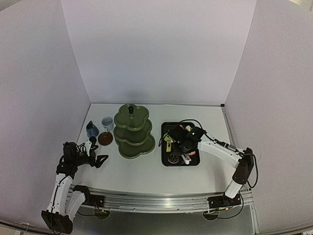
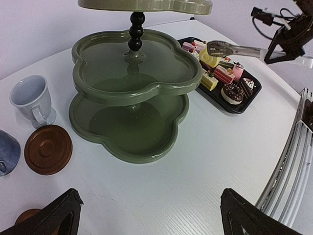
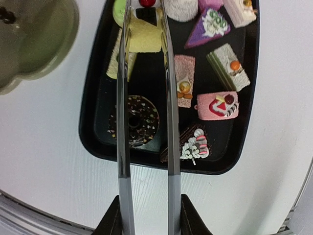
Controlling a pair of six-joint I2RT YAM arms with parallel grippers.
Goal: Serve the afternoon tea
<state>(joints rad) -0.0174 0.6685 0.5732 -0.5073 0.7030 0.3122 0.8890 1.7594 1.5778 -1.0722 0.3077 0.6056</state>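
Note:
The olive-green three-tier stand (image 1: 133, 129) stands mid-table with all tiers bare; it fills the left wrist view (image 2: 132, 93). Left of it are the pale cup (image 2: 32, 98), the dark-blue cup (image 2: 6, 152), one brown saucer (image 2: 48, 149) and part of a second saucer (image 2: 27, 215). My left gripper (image 2: 151, 223) is open and empty, low over the table in front of the stand. My right gripper (image 3: 146, 220) is shut on the tongs (image 3: 168, 122), whose arms straddle a yellow roll cake (image 3: 144, 36) on the black tray (image 3: 90, 122). A chocolate ring (image 3: 142, 120) and a pink cake (image 3: 217, 105) lie nearby.
The black tray (image 1: 166, 159) sits right of the stand, holding several small cakes. White walls enclose the table on three sides. A metal rail (image 2: 293, 161) runs along the near edge. Cables trail from the right arm (image 1: 220, 149).

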